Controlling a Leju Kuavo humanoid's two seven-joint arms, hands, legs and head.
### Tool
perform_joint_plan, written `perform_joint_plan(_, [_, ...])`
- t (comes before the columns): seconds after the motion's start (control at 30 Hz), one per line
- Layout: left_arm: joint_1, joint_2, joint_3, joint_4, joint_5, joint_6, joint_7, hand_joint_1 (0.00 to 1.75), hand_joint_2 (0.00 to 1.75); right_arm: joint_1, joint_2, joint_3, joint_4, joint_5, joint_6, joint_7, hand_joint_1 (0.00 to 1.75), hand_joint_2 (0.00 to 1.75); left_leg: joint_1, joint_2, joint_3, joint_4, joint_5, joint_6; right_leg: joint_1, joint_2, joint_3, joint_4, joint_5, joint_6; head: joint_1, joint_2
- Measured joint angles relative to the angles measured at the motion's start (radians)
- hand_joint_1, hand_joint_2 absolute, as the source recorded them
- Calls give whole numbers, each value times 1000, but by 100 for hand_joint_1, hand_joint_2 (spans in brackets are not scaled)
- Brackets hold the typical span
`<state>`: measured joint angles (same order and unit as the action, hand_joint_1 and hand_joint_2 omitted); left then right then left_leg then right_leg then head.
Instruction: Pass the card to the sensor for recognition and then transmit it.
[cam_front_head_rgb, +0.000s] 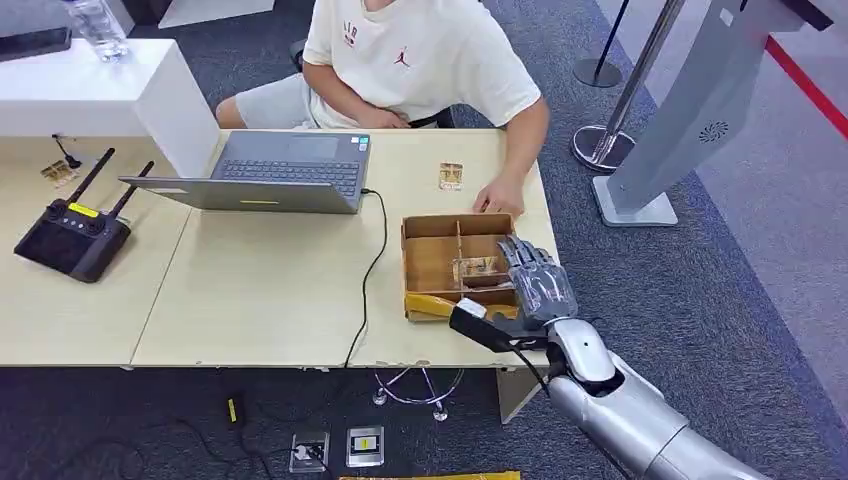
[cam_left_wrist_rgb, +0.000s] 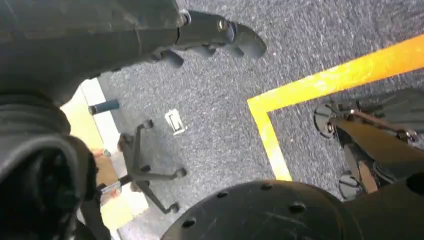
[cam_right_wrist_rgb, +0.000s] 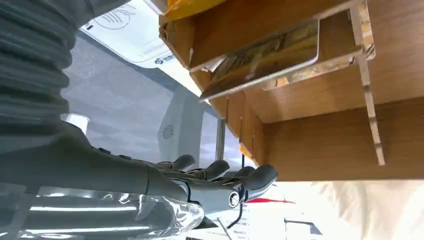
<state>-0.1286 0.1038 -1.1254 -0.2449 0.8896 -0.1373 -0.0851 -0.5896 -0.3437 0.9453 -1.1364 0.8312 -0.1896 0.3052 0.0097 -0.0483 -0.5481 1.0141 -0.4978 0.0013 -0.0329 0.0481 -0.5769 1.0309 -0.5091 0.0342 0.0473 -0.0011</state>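
Right hand poised over the card box

Cardboard makes up the low brown box (cam_front_head_rgb: 455, 262), a square tray split by thin slotted dividers into compartments, set near the table's front right corner. One glossy card (cam_front_head_rgb: 478, 268) with a gold-brown printed face leans tilted in the compartment at about 3 o'clock from the box's centre; the right wrist view shows it (cam_right_wrist_rgb: 265, 57) as a thin rounded-corner rectangle propped against a divider, pale edge catching light. The right hand (cam_front_head_rgb: 537, 280), dark-fingered with a clear shiny shell over its back, hovers at the box's 3 o'clock rim, fingers straight and slightly spread, grasping nothing; in the right wrist view (cam_right_wrist_rgb: 220, 182) the fingers lie side by side, apart from the card. A second small card (cam_front_head_rgb: 451, 176) lies flat on the pale wood-grain table (cam_front_head_rgb: 270, 300) at 12 o'clock from the box, just beside a person's hand (cam_front_head_rgb: 500, 196) resting on the tabletop. The person sits behind the table in a white T-shirt. A grey laptop (cam_front_head_rgb: 275, 172) stands open at 10 o'clock from the box, its black cable (cam_front_head_rgb: 375, 262) curving down over the table's front edge. A black controller (cam_front_head_rgb: 72, 236) with two stubby antennas sits far off at 9 o'clock. The left hand (cam_left_wrist_rgb: 210, 37) hangs over speckled grey carpet crossed by a yellow tape line (cam_left_wrist_rgb: 320, 82), its dark fingers open with nothing in them
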Motion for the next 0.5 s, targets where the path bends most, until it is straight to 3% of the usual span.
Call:
perform_joint_plan(0.03, [0, 0, 0, 0, 1, 0, 0, 0, 0, 0, 0, 0, 0, 0, 4, -6, 31, 175, 0, 0, 0, 0, 0, 0, 0, 0, 0, 0, 0, 0, 0, 0])
perform_joint_plan(0.23, [0, 0, -1, 0, 5, 0, 0, 0, 0, -1, 2, 0, 0, -4, 11, -22, 35, 175, 0, 0, 0, 0, 0, 0, 0, 0, 0, 0, 0, 0, 0, 0])
perform_joint_plan(0.3, [0, 0, -2, 0, 6, 0, 0, 0, 0, 0, 4, 0, 0, -5, 11, -22, 47, 175, 0, 0, 0, 0, 0, 0, 0, 0, 0, 0, 0, 0, 0, 0])
perform_joint_plan(0.33, [0, 0, -2, 0, 7, 0, 0, 0, 0, -1, 4, 0, 0, -6, 11, -22, 44, 175, 0, 0, 0, 0, 0, 0, 0, 0, 0, 0, 0, 0, 0, 0])
perform_joint_plan(0.37, [0, 0, -2, 0, 7, 0, 0, 0, 0, -1, 4, 0, 0, -6, 11, -23, 24, 175, 0, 0, 0, 0, 0, 0, 0, 0, 0, 0, 0, 0, 0, 0])
perform_joint_plan(0.43, [0, 0, -2, 0, 7, 0, 0, 0, 0, -1, 4, 1, 0, -9, 11, -25, 5, 175, 0, 0, 0, 0, 0, 0, 0, 0, 0, 0, 0, 0, 0, 0])
perform_joint_plan(0.5, [0, 0, -2, 0, 6, 0, 0, 0, 0, -1, 5, 1, 0, -9, 11, -28, 5, 175, 0, 0, 0, 0, 0, 0, 0, 0, 0, 0, 0, 0, 0, 0])
